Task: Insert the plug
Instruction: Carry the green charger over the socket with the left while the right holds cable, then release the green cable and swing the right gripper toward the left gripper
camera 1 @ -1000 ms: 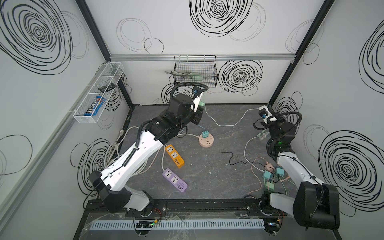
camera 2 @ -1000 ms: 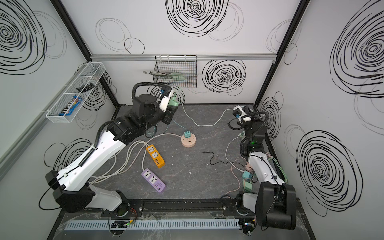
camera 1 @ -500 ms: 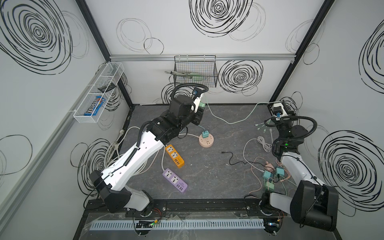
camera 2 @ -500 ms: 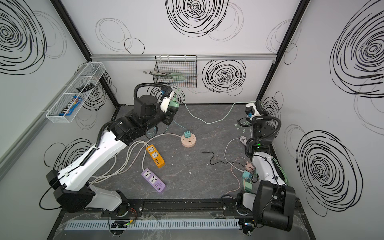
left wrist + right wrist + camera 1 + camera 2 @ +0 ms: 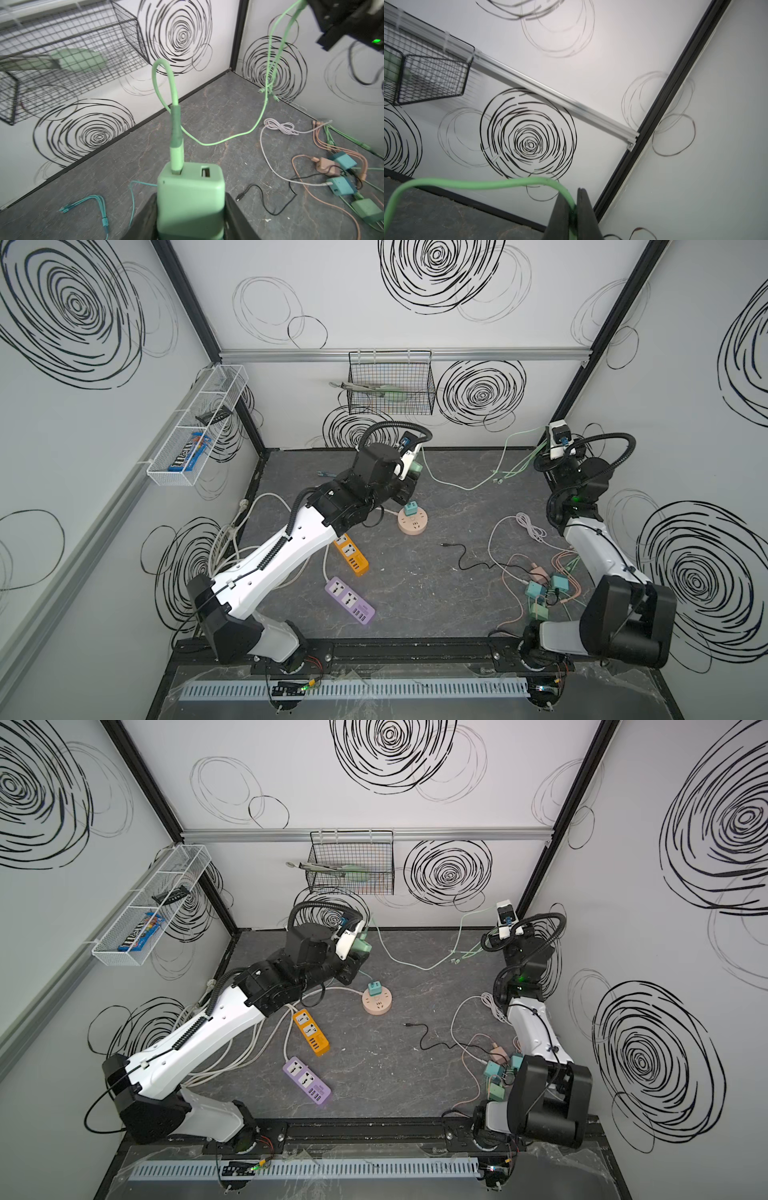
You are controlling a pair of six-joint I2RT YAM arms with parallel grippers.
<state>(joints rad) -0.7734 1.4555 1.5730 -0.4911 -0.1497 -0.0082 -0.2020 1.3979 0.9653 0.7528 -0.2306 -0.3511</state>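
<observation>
My left hand [image 5: 190, 216] clamps the green charger [image 5: 190, 187]; my right hand [image 5: 572, 205], raised, pinches shut on its cable [image 5: 467, 184]; I judge a taut cable could twist the charger askew.

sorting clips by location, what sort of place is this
Probably a robot lab test cell: an enclosure with swirl-marked wall panels, a left arm and right arm mounted on a base rail, and an orange power strip and purple power strip laid out on the floor.
</observation>
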